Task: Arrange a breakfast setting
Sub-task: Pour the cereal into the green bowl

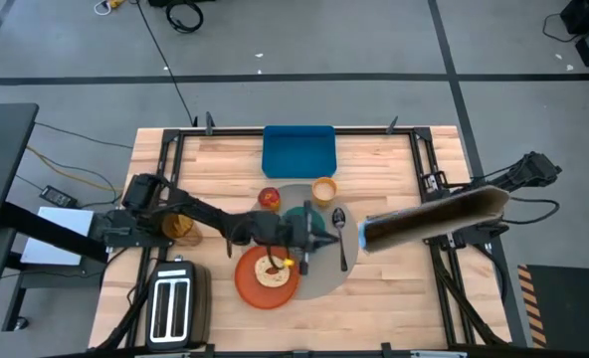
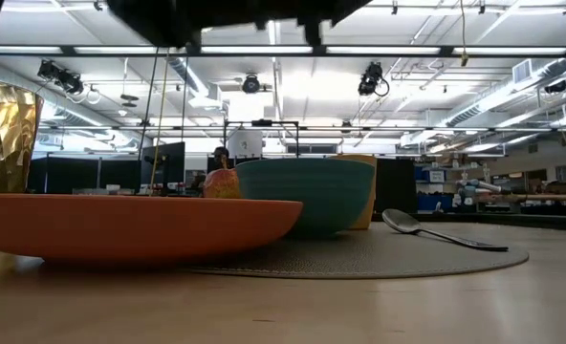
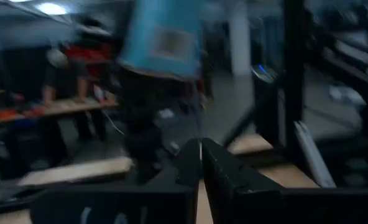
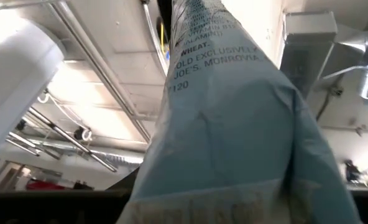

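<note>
Overhead, cereal bag [image 1: 434, 219] lies crosswise

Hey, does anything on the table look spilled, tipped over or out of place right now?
Nothing looks spilled or tipped. The bowl and spoon sit on the mat, bread on the plate. Only the cereal bag is off the table, in the right hand.

Bowl [image 1: 304, 217], spoon [image 1: 341, 236], cup [image 1: 322, 189], apple [image 1: 269, 198] on grey mat [image 1: 324, 278].

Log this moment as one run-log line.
right claw: shut on blue cereal bag, held above table | left claw: shut, empty, over teal bowl | round bread: on orange plate
</note>
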{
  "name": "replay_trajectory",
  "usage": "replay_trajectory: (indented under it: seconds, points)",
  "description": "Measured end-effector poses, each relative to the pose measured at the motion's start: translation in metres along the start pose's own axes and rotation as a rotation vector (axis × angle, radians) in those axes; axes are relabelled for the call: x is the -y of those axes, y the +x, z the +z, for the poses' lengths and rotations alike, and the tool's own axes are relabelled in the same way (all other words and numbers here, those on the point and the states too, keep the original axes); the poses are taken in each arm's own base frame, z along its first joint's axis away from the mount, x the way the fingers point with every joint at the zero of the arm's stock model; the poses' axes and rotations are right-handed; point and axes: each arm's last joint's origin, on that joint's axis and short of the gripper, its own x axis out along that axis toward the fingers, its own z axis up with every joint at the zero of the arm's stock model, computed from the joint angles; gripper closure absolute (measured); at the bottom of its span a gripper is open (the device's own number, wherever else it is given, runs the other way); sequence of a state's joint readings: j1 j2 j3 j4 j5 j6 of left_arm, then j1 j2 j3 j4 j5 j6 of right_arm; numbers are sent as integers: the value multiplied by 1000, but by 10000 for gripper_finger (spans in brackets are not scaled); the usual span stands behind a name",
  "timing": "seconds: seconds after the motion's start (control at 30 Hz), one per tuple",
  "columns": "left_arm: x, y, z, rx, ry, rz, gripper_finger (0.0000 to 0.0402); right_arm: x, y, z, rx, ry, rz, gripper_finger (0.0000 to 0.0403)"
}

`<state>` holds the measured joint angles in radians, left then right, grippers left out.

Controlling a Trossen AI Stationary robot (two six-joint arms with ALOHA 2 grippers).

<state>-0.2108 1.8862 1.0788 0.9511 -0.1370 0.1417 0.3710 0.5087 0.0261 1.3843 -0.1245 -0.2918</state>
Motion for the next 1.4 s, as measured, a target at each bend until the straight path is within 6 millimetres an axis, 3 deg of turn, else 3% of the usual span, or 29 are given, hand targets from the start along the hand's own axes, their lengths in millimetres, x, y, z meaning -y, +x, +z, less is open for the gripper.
replay_trajectory:
  seconds: [0.1, 0.23, 0.57, 0.7, 1.0, 1.2, 1.3, 1.4]
  points:
    - [-6, -10, -5, 67, -16, 30, 367, 0, 0, -4, -45, -11, -20, 271]
    - [-6, -1, 5, 42, -15, 21, 327, -2, 0, -13, -132, -12, -25, 271]
    - [-10, 21, 35, 37, 24, 27, 125, -2, 2, -12, -78, -24, -23, 271]
    - [-11, 25, 38, 6, 30, 6, 76, -1, 2, -13, -91, -49, -46, 271]
    - [-19, 25, 49, 119, 4, 47, 63, -3, 2, -19, -134, -49, -25, 271]
    - [-19, 24, 55, 193, -18, -21, 64, -3, 3, -26, -197, -84, -78, 271]
    - [-19, 23, 61, 257, -69, -18, 79, -4, 2, -31, -237, -67, -74, 271]
    - [-21, 21, 66, 281, -80, -11, 120, -4, 2, -36, -284, -65, -114, 269]
